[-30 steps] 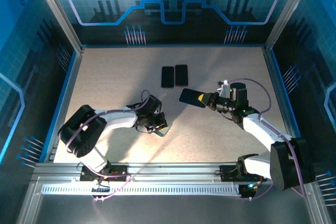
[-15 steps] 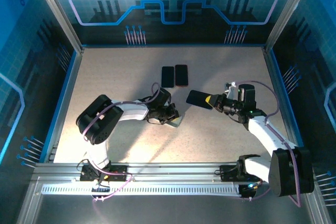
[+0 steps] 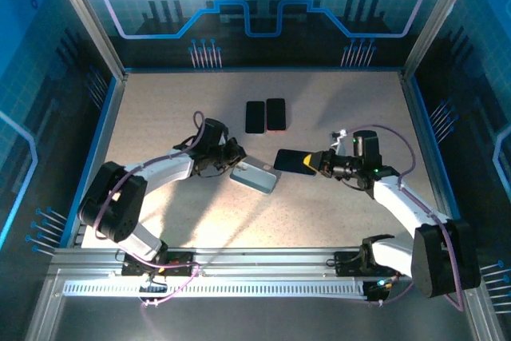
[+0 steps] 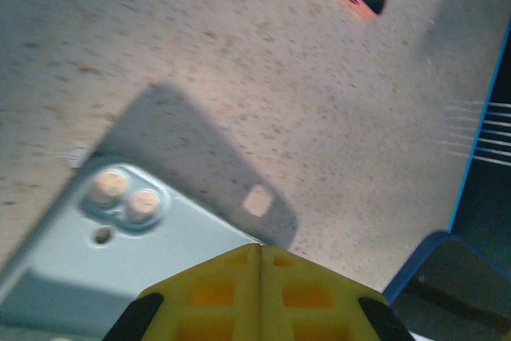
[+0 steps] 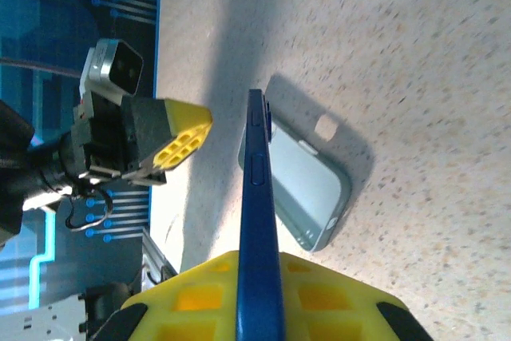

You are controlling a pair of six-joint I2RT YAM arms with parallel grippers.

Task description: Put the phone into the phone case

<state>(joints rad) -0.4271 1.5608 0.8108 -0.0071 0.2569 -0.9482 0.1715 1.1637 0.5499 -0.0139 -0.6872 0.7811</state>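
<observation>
Two arms are reaching in toward the middle of the speckled table (image 3: 160,117), where the pale blue phone case (image 3: 255,176) is lying flat, its long axis running from 10 o'clock to 4 o'clock.

At the case's 10 o'clock end the left gripper (image 3: 232,157) is hovering low. From the left wrist camera its yellow fingers are pressing together with only a thin seam between them and nothing caught there, and the case's camera cut-outs are showing just ahead of the tips. Whether those tips are touching the case I cannot tell.

From 3 o'clock the right gripper (image 3: 311,164) is clamping the dark phone (image 3: 289,159) between its yellow fingers, closed tightly on the handset's near end. The right wrist camera is showing the phone edge-on, a thin blue strip with its side buttons visible, standing over one long rim of the case. In the overhead view the phone's free end is reaching the case's 3 o'clock end; contact between them cannot be judged.

Toward 12 o'clock of the case, two more dark handsets (image 3: 265,116) are lying side by side, well apart from both grippers.
</observation>
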